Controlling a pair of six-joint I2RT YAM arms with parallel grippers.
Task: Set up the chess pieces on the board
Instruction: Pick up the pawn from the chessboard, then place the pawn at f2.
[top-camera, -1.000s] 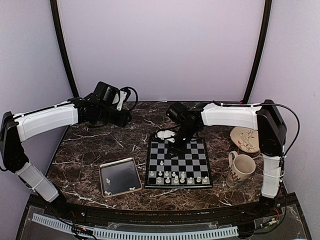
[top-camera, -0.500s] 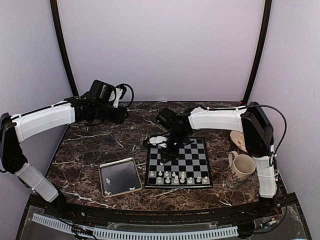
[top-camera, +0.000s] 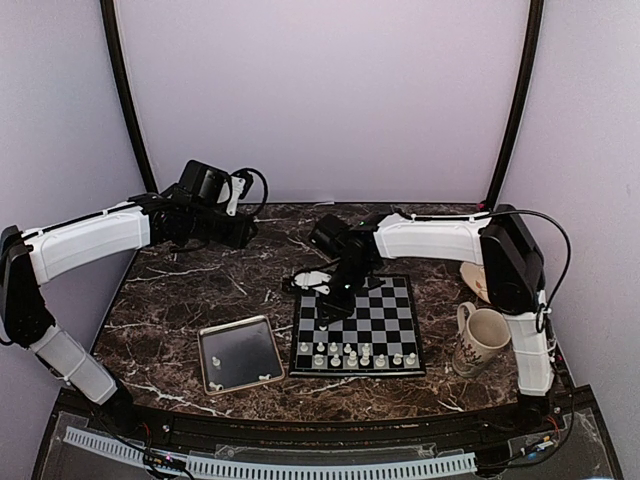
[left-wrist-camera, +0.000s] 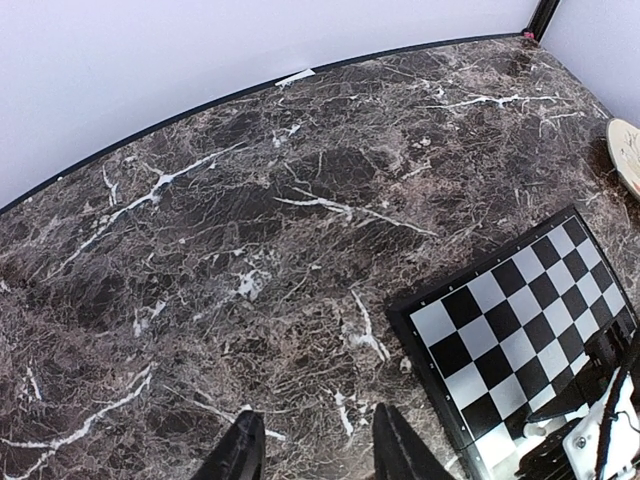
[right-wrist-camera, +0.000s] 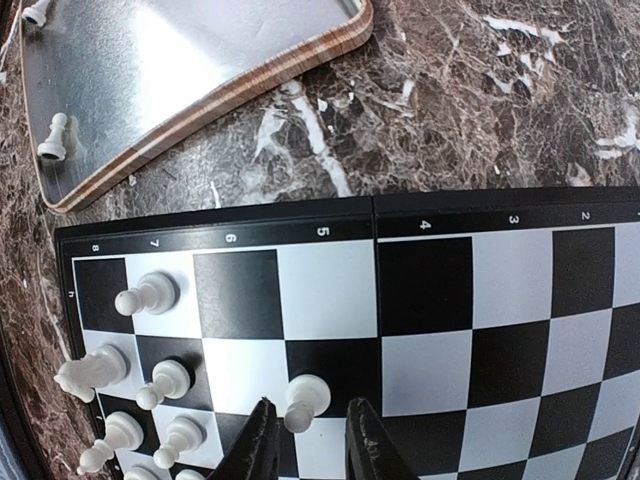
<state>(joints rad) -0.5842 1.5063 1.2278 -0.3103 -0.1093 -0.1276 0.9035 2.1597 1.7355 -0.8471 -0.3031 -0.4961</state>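
Note:
The board (top-camera: 380, 318) lies right of centre on the marble table. Several whitish chess pieces (top-camera: 350, 354) stand in its two near rows. One pawn (right-wrist-camera: 306, 399) stands alone on a black square further in. My right gripper (right-wrist-camera: 312, 445) hangs over the board's left part (top-camera: 325, 308), with its fingers on either side of that pawn's head. The left finger is close to the head, the right one stands apart, and the jaws are open. My left gripper (left-wrist-camera: 315, 455) hovers high over bare marble at the back left (top-camera: 248, 232), open and empty.
A silver tray (top-camera: 240, 330) sits left of the board, with three pieces (top-camera: 216, 358) in it. Its rim (right-wrist-camera: 250, 75) and a pawn (right-wrist-camera: 53, 137) show in the right wrist view. A mug (top-camera: 480, 338) and a plate (top-camera: 476, 284) stand to the right.
The right arm has swung left and nearer across the board, to above the lone pawn, and its jaws have narrowed a little. The left arm shifted slightly, then held still.

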